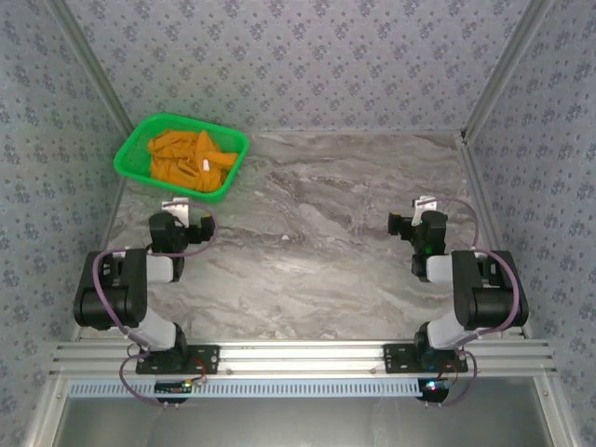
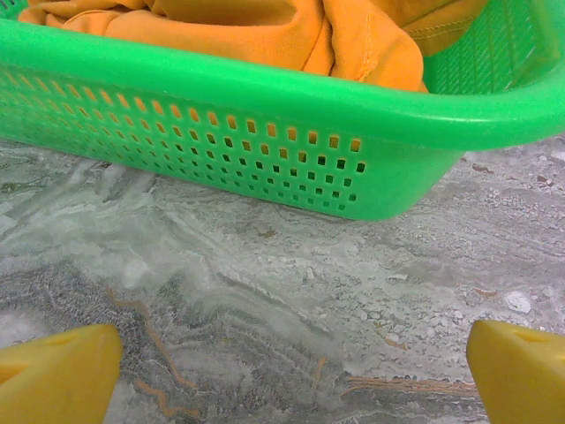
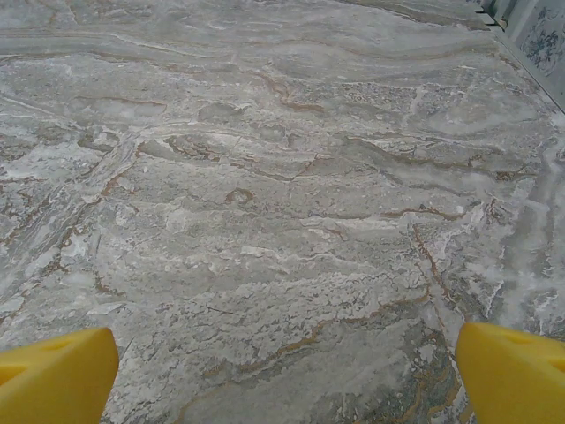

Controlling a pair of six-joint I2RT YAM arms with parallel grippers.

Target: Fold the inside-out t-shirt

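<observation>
The orange-yellow cloth t-shirt (image 1: 182,158) lies all bunched up inside the green plastic mesh basket (image 1: 133,145). The basket sits at the far left corner of the grey marble-look table (image 1: 326,251). A small white tag (image 1: 206,165) shows on top of the crumpled cloth.

The left gripper (image 1: 177,212) is just beside the near side of the basket and points at it. It is not touching the t-shirt. From the left wrist camera, the basket's wall with its little square holes (image 2: 265,150) is right in front, and folds of the t-shirt (image 2: 265,35) poke up over the rim. The left gripper (image 2: 291,362) is spread wide, with its yellow fingers (image 2: 62,371) far apart at the bottom corners. Between them there is just bare table.

The right gripper (image 1: 421,214) is over on the right side of the table, well apart from the basket and the t-shirt. From the right wrist camera, the right gripper (image 3: 287,362) is spread wide too. Its yellow fingers (image 3: 512,371) hold nothing, and bare table (image 3: 282,177) lies under them.
</observation>
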